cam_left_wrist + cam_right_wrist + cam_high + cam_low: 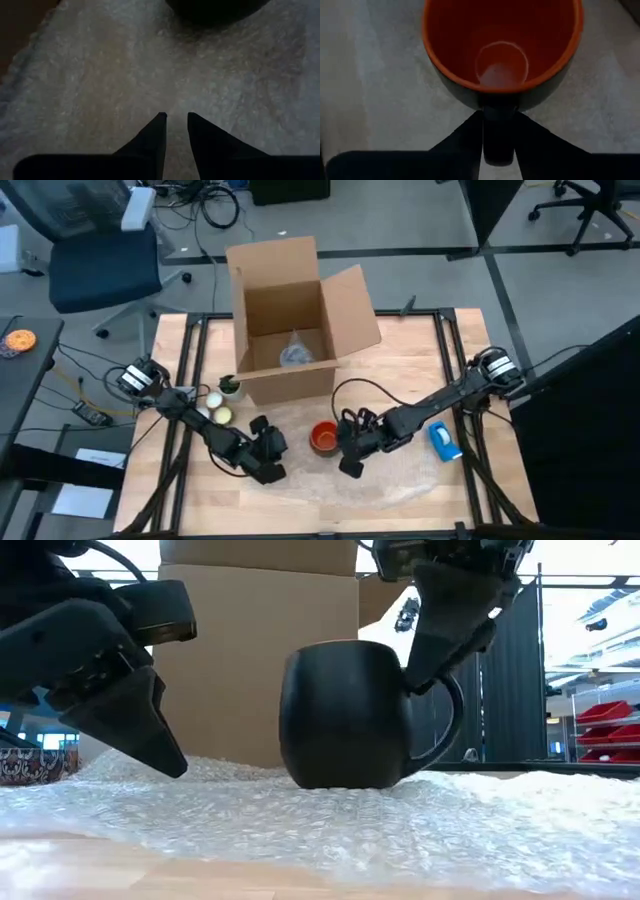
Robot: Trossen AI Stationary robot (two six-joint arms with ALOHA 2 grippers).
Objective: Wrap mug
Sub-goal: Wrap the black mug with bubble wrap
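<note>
One mug (pixel 323 438) sits upright just below the centre of the high view, on a sheet of bubble wrap (pixel 400 480) spread over the lower part of the wooden table (pixel 420 350). In the low view we see the mug (pixel 345 715) as a dark round body in mid-frame, handle pointing right. In the right wrist view its orange inside (pixel 502 45) fills the upper half.

The right gripper (pixel 347 442) is just right of the mug in the high view; in its wrist view we see its two fingers (pixel 465 135) clamped on either side of the dark handle (pixel 498 132), so it grips the mug by the handle. In the low view it comes down from the upper right onto the handle.

The left gripper (pixel 268 460) hangs lower left of the mug, near but apart. Its wrist view shows its fingers (pixel 152 137) with only a narrow gap, nothing between them, tips over the wrap (pixel 125 75).

Above the mug stands an open cardboard box (pixel 290 320) in the upper centre. A blue tape dispenser (pixel 444 440) lies to the right of the frame, and small round objects (pixel 218 408) lie left of the box.
</note>
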